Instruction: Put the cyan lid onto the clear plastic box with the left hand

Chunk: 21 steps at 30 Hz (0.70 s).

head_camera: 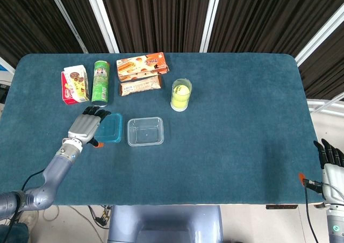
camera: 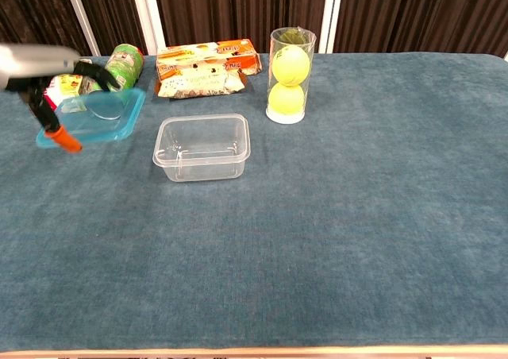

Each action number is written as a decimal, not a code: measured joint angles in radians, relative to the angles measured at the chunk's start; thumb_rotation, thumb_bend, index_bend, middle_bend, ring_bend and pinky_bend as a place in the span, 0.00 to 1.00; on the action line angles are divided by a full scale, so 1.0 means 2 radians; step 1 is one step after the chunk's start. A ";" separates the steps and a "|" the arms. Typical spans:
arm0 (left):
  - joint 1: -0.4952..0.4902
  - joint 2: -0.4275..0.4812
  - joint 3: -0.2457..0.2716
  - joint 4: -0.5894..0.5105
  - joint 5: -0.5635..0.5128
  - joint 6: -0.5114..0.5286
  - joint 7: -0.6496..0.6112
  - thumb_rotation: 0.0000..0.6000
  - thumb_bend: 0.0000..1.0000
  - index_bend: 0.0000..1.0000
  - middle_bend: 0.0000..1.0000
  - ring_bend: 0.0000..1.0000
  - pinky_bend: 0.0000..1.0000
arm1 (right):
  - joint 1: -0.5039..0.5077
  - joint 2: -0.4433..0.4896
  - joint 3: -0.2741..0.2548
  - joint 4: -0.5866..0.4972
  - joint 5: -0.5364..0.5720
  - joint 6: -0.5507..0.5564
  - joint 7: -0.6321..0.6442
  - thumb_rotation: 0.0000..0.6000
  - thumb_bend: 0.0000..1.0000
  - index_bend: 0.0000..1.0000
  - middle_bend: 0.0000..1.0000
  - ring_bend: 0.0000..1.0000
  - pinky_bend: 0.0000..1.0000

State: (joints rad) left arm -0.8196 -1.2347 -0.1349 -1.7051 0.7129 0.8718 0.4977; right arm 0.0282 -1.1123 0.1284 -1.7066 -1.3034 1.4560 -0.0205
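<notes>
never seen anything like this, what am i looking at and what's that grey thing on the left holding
It is a two-armed robot at a blue-carpeted table, photographed by its own cameras: one on its head looking down, one on its chest looking across. The grey thing is its left hand, which holds a flat cyan plastic lid raised off the table. The clear plastic box beside it sits open. The right hand waits at the table's edge, holding nothing. Behind lie a green snack can, a small carton, biscuit packs and a clear tube of tennis balls.
</notes>
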 measured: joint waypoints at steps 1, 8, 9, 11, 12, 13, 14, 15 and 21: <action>-0.006 0.005 -0.003 -0.009 -0.008 0.001 0.006 1.00 0.26 0.15 0.45 0.01 0.00 | 0.000 0.000 0.000 0.000 0.001 0.000 0.001 1.00 0.29 0.10 0.00 0.00 0.00; -0.061 0.023 -0.024 -0.048 -0.095 0.011 0.054 1.00 0.26 0.15 0.45 0.01 0.00 | 0.000 0.002 0.003 -0.002 0.010 -0.004 0.007 1.00 0.29 0.10 0.00 0.00 0.00; -0.070 0.023 -0.026 -0.050 -0.107 0.012 0.060 1.00 0.26 0.15 0.45 0.01 0.00 | 0.000 0.002 0.004 -0.002 0.012 -0.004 0.008 1.00 0.29 0.10 0.00 0.00 0.00; -0.086 0.021 -0.030 -0.054 -0.133 0.015 0.072 1.00 0.26 0.15 0.45 0.01 0.00 | 0.000 0.002 0.005 -0.002 0.015 -0.007 0.009 1.00 0.29 0.10 0.00 0.00 0.00; -0.098 0.019 -0.031 -0.055 -0.150 0.018 0.080 1.00 0.26 0.15 0.45 0.01 0.00 | 0.000 0.002 0.005 -0.002 0.015 -0.007 0.010 1.00 0.29 0.10 0.00 0.00 0.00; -0.107 0.015 -0.032 -0.055 -0.162 0.020 0.086 1.00 0.26 0.15 0.45 0.01 0.00 | 0.001 0.003 0.005 -0.003 0.015 -0.008 0.010 1.00 0.29 0.10 0.00 0.00 0.00; -0.115 0.011 -0.033 -0.054 -0.174 0.023 0.091 1.00 0.26 0.15 0.45 0.01 0.00 | 0.001 0.003 0.005 -0.003 0.015 -0.008 0.011 1.00 0.29 0.10 0.00 0.00 0.00; -0.125 0.003 -0.034 -0.051 -0.189 0.028 0.098 1.00 0.26 0.16 0.45 0.01 0.00 | 0.001 0.003 0.005 -0.003 0.016 -0.009 0.012 1.00 0.29 0.10 0.00 0.00 0.00; -0.165 -0.039 -0.047 -0.034 -0.259 0.047 0.112 1.00 0.26 0.16 0.45 0.01 0.00 | 0.001 0.005 0.006 -0.005 0.019 -0.013 0.018 1.00 0.29 0.10 0.00 0.00 0.00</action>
State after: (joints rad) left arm -1.1494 -1.3121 -0.2285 -1.7733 0.1953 0.9660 0.7226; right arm 0.0296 -1.1023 0.1404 -1.7174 -1.2651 1.4306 0.0157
